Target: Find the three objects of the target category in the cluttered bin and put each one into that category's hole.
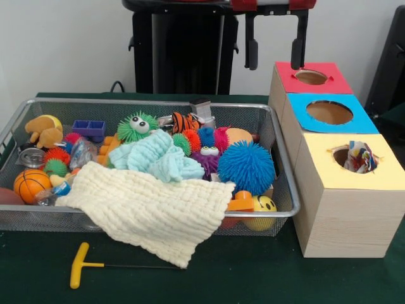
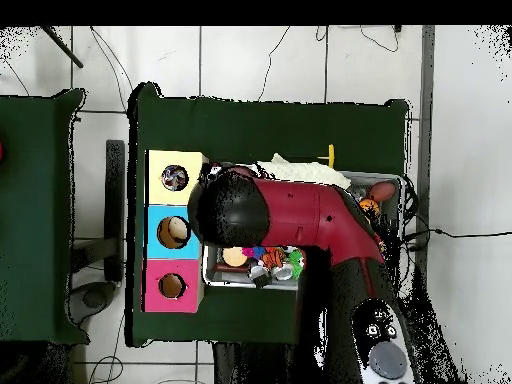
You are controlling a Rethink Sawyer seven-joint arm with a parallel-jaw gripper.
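The wire-mesh bin (image 1: 286, 212) sits on the green table, full of toys. A cream cloth (image 1: 152, 212) drapes over its front rim, and a pale teal cloth (image 1: 161, 158) lies crumpled in the middle. No braided rope ring shows. The yellow-topped box's hole (image 1: 342, 154) holds a white cloth with coloured dots (image 1: 361, 157) that pokes out. My gripper (image 1: 274, 54) hangs open and empty, high above the bin's right end and next to the blue-topped box. In the overhead view the arm (image 2: 300, 215) covers most of the bin and hides the gripper. The yellow-topped box (image 2: 160, 165) shows there too.
The red-topped box (image 1: 335, 81) and blue-topped box (image 1: 361, 117) stand behind the yellow one. The bin also holds a blue spiky ball (image 1: 247, 166), a green spiky ball with eyes (image 1: 137, 126), a small basketball (image 1: 30, 183) and a plush toy (image 1: 44, 130). A yellow-handled T-tool (image 1: 79, 266) lies before the bin.
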